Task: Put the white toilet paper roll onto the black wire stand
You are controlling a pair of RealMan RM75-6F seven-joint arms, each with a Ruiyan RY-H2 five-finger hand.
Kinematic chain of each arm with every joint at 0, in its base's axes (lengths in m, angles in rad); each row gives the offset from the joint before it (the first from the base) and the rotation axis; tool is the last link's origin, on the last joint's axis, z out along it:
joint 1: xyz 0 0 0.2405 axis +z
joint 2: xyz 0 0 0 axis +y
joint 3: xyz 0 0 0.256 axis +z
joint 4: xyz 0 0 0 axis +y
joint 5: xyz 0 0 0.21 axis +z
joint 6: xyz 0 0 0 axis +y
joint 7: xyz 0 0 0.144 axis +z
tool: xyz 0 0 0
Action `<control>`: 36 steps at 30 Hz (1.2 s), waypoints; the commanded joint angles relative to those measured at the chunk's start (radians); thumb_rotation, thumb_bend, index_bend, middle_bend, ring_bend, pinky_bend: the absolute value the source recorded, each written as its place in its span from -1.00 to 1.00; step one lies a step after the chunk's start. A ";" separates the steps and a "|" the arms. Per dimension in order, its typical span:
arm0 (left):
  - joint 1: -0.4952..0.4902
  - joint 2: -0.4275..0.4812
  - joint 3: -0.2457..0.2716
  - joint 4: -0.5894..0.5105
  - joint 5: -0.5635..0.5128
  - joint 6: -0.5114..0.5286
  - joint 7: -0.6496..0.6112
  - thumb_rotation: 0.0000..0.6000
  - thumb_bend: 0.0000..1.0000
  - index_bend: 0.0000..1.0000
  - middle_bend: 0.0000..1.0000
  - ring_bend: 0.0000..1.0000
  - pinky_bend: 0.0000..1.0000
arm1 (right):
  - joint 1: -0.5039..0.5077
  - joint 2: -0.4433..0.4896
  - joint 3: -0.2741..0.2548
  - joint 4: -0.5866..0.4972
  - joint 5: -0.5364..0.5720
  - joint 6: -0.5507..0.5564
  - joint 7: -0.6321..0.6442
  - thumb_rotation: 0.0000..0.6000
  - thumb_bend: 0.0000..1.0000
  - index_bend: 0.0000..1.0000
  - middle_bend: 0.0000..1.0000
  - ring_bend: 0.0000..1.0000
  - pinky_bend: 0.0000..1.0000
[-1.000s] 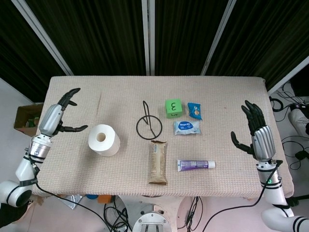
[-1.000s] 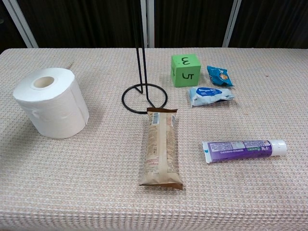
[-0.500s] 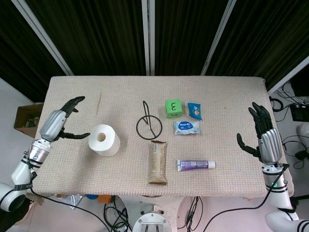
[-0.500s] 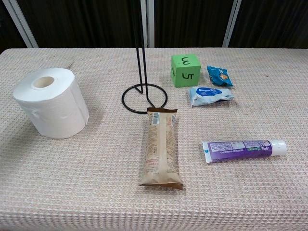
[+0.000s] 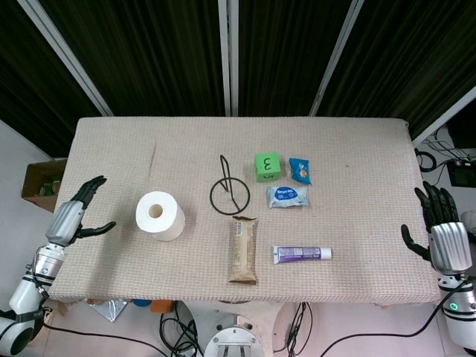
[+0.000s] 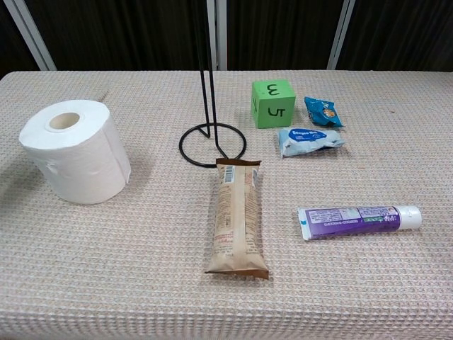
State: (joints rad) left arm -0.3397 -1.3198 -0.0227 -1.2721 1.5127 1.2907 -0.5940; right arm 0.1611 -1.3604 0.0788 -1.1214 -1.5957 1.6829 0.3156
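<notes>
While the roll is standing on its end on the surface, at about 9 o'clock from the stand and apart from it, no robot hand is touching it. The stand's ring base is lying flat and its thin rod is rising upright. The left robot hand is hovering at the 9 o'clock edge of the surface, well apart from the roll, with fingers spread and holding nothing. The right robot hand is hanging beyond the 3 o'clock edge, also spread and holding nothing. A snack bar is lying at 6 o'clock from the stand, its top end just touching the ring in the chest view. A green cube, two small packets and a tube are sitting on the 3 o'clock side.
</notes>
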 commanded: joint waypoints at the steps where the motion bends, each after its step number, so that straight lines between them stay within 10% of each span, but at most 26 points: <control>1: 0.040 -0.115 0.031 0.147 0.011 0.035 -0.041 -0.46 -1.00 -1.00 -1.00 -1.00 -0.64 | -0.025 -0.020 -0.024 0.068 0.008 -0.016 -0.053 1.00 -0.31 -1.00 -1.00 -1.00 -1.00; 36: -0.036 -0.495 0.011 0.532 0.093 0.103 -0.089 -0.06 -1.00 -1.00 -1.00 -1.00 -0.68 | -0.054 -0.014 -0.045 0.043 0.024 -0.104 -0.027 1.00 -0.29 -1.00 -1.00 -1.00 -1.00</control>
State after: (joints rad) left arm -0.3710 -1.8151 -0.0113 -0.7339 1.6028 1.3938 -0.6766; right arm 0.1066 -1.3741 0.0340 -1.0794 -1.5718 1.5791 0.2882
